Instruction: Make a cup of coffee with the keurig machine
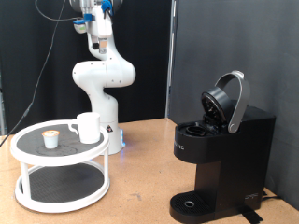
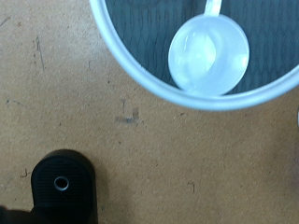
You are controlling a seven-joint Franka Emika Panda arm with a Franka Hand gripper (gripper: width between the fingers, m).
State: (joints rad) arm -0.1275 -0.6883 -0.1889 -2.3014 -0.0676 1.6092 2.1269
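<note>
The claw is sitting high above the table: the exterior view is showing it near the top edge, and the wrist view is showing no fingers, so I cannot tell how it stands, open or closed. The cup is resting on a white round stand beside what is probably a small pod. The keurig machine is standing on the tabletop, lid raised, well apart from the cup.

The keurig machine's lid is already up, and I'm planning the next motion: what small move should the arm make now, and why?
Probably lower toward the round white stand. The keurig machine has its lid raised, yet the cup and the small pod sit on the stand's top shelf, untouched. The gripper is near the top of the exterior view, and I cannot tell whether it is open or closed; the wrist view looks straight down on the cup, so the hand seems high above it.
</note>
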